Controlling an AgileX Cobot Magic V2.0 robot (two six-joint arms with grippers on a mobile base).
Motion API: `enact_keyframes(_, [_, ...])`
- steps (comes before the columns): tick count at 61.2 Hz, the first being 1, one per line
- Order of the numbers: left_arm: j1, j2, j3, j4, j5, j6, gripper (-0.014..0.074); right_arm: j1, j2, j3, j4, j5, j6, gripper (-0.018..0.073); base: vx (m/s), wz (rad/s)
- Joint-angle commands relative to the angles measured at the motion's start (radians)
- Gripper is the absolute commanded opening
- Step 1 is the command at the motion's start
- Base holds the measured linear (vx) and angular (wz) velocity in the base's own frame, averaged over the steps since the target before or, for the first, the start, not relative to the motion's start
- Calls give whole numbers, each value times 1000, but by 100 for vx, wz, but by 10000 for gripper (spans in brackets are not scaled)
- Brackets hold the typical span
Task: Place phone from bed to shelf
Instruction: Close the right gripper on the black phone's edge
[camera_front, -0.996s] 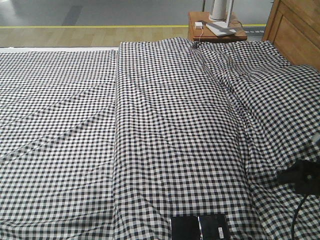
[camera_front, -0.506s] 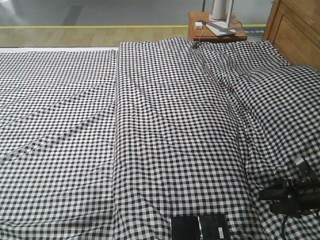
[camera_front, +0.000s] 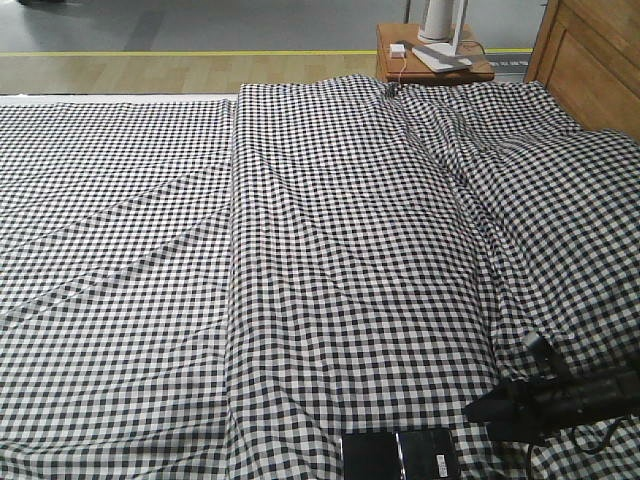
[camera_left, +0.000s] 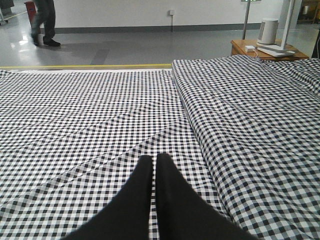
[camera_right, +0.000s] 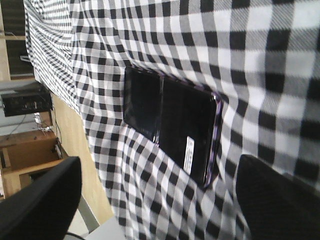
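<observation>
The phone (camera_front: 398, 456) lies flat on the bed (camera_front: 330, 250) at its near edge, a glossy black slab with a centre crease and a white sticker. My right gripper (camera_front: 482, 419) reaches in from the right, open, just right of the phone and not touching it. In the right wrist view the phone (camera_right: 170, 125) lies ahead of the open right gripper (camera_right: 160, 167), its pinkish edge nearest the right finger (camera_right: 280, 200). My left gripper (camera_left: 153, 161) hovers shut and empty over the checked cover (camera_left: 100, 115). The shelf is in the right wrist view, past the bed's edge.
A brown headboard (camera_front: 590, 60) stands at the far right. A small reddish side table (camera_front: 432, 55) with a white device and cable sits behind the bed. Brown wooden furniture (camera_right: 20, 155) and bare floor (camera_right: 75, 150) lie past the bed's edge. A person (camera_left: 44, 20) walks far off.
My right gripper has moved left and lower from the right edge, ending close beside the phone. The phone and the left gripper have not moved.
</observation>
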Motion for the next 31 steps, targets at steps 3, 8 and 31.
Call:
enact_keyframes(3, [-5,-5,3,-9,-65,-4,1,22,-21,-44,19,66,29,589,0,0])
enact_keyframes(8, [-5,-5,3,-9,-65,-4,1,31,-1,-60,19,70,40,589,0,0])
enact_keyframes(31, [-5,-5,3,-9,-65,-4,1,87,64,-67,43,66,31,589,0,0])
